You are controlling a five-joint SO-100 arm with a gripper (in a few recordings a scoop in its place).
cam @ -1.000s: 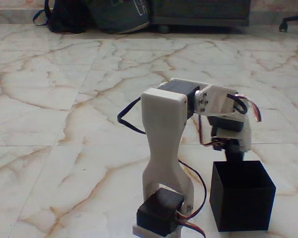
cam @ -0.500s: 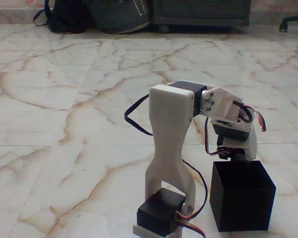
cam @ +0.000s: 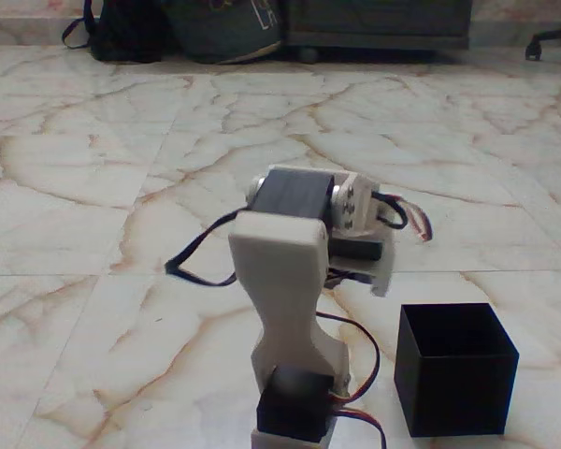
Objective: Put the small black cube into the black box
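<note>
The black box [cam: 458,393] stands on the marble floor at the lower right of the fixed view, its open top facing up and its inside dark. The small black cube is hidden or out of view. The white arm [cam: 285,281] rises in the lower middle. Its wrist and gripper [cam: 374,267] sit just left of the box and above its rim, apart from it. The upper arm covers most of the gripper, so how the jaws stand does not show.
Dark bags [cam: 178,28] and a dark piece of furniture [cam: 374,23] line the far edge of the floor. A chair wheel [cam: 552,42] shows at the top right. Black and coloured wires [cam: 201,271] loop out on both sides of the arm.
The wrist was over the black box with its tip at the opening. It has since swung left, and the upper arm has turned left with it.
</note>
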